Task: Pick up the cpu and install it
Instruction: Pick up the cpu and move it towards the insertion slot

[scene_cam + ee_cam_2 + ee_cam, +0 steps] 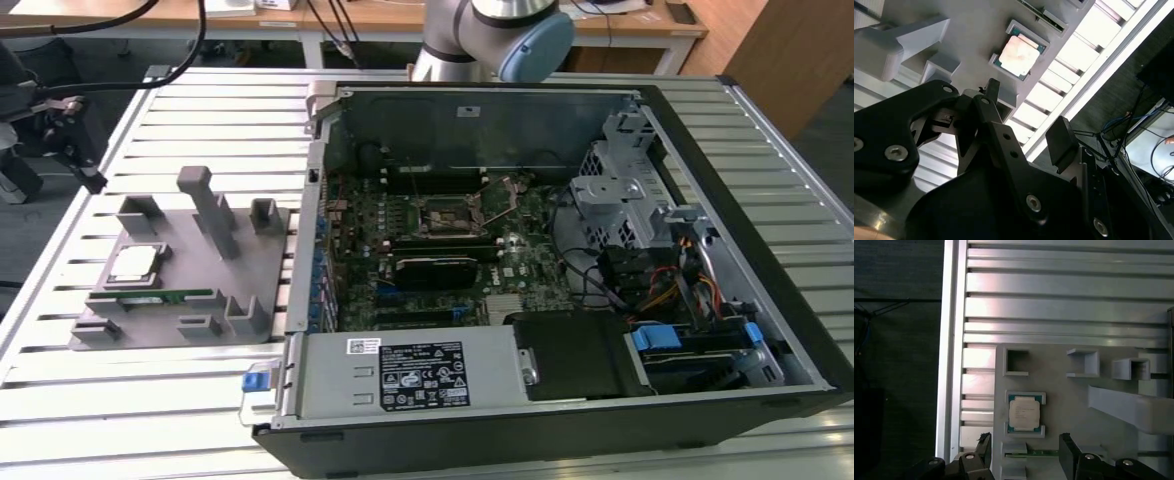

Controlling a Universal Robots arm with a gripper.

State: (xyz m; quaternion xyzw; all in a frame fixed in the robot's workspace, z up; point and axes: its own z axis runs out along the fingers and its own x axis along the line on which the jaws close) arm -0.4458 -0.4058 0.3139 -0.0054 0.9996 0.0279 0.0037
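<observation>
The cpu [134, 263], a small square chip with a shiny silver top, lies flat in a shallow pocket of the grey holder plate [187, 305] at the exterior view's left. Both wrist views look down on the cpu [1024, 413] [1019, 54] in its pocket. My gripper [1025, 452] [1026, 112] hangs above the holder, open, its two black fingers [985, 449] spread wider than the chip with nothing between them. It is a short way off the chip and touches nothing.
A thin green memory stick [160, 296] lies on the holder beside the cpu, among upright grey posts [210, 210]. The open computer case [561, 400] fills the exterior view's right, with the motherboard socket [447, 212] inside. The slatted metal table edge [951, 340] runs close by.
</observation>
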